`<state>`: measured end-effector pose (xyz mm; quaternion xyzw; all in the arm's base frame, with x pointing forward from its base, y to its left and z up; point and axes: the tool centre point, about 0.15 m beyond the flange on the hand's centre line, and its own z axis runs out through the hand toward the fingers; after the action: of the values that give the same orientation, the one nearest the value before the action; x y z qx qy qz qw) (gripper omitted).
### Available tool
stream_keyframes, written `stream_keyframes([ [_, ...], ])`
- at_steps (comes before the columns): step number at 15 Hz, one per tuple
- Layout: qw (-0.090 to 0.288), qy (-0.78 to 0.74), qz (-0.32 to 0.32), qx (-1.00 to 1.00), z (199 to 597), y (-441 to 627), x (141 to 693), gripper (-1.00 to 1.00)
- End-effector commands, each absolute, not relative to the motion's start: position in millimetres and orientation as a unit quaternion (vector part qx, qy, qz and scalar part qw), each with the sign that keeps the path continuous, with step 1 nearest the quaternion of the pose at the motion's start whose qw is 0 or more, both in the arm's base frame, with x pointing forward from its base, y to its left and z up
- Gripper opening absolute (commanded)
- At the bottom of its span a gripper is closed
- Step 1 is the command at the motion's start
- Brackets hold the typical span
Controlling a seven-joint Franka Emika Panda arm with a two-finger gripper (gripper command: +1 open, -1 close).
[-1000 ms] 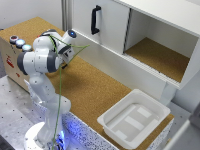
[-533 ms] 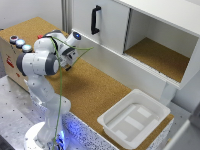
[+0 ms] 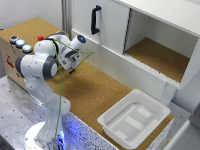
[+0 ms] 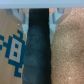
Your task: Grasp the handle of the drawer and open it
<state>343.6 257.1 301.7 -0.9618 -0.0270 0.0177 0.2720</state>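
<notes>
One black bar handle (image 3: 94, 20) upright on one white drawer (image 3: 102, 22) front, shut flush at the cabinet's upper part, beside one open compartment (image 3: 159, 54) toward the exterior view's right. One Franka arm folded below and left of the handle, its gripper (image 3: 73, 68) low over the cork top (image 3: 92, 92), well apart from the handle; claw closed on something dark. One white plastic tub (image 3: 134, 119) near the cork top's front edge, bare cork between tub and arm.
</notes>
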Motion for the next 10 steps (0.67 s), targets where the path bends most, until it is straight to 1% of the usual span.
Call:
stream_keyframes([
  [1,0.287,-0.021,0.019,-0.958,270.8,215.5,352.5,-1.00],
  [10,0.282,-0.003,0.018,-0.959,267.4,188.7,348.9,-1.00],
])
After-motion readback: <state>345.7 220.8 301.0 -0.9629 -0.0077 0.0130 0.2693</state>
